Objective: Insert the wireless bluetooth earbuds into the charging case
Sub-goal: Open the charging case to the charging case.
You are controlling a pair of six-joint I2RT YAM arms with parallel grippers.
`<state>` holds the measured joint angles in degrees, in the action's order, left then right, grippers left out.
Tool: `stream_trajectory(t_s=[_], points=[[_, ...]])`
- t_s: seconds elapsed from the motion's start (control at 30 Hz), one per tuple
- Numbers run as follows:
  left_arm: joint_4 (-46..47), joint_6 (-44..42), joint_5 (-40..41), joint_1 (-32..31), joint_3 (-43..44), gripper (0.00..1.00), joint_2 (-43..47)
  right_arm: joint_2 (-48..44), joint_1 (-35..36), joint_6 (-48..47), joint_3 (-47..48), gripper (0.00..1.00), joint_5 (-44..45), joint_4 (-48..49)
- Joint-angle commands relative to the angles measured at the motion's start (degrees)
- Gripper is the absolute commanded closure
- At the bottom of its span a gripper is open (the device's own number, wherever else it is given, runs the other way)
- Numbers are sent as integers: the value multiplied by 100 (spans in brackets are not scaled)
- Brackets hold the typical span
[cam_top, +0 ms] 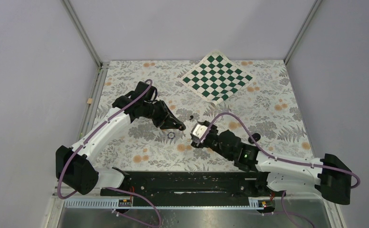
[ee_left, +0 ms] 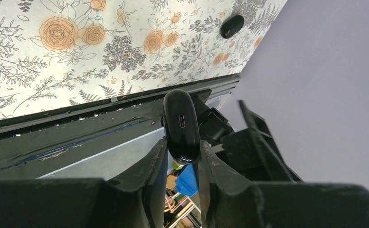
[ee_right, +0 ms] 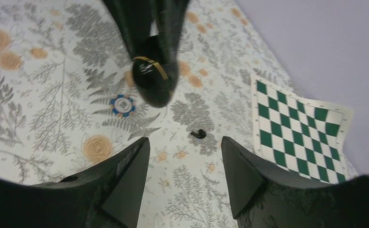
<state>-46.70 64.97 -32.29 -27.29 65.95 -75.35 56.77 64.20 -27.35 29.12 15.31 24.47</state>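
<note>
Grips the charging case [ee_left: 181,118] tight in the left gripper [ee_left: 182,148], over the floral table [ee_right: 40,95]. Holds the right gripper [ee_right: 184,152] wide open, empty. Shows one earbud [ee_right: 198,134] lying on the table just beyond it.

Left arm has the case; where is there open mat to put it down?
Free: the floral mat at far left, between its left edge and the green-and-white chequered board; also the strip between board and the mat's right edge. Crowded: centre, where the left claw gripping the black oval case, the open right claw, a blue-and-white ring chip and a tiny black earbud cluster.
</note>
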Motion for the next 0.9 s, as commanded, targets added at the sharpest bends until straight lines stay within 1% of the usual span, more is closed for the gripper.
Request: stream_trajectory(t_s=[0.0,0.2,0.47,0.6,0.87], points=[[36,68,-90,-13,16,100,122,496,239,-82,344,35,-192,357],[32,77,-101,-9,42,100,115,1116,277,-371,773,35,-211,661],[30,71,-116,-13,50,100,129,1744,269,-587,1121,35,119,1024],[35,62,-120,-13,41,100,152,1756,261,-677,1067,36,362,1151],[35,43,-112,-13,1,100,165,1352,8,-702,862,37,598,1136]])
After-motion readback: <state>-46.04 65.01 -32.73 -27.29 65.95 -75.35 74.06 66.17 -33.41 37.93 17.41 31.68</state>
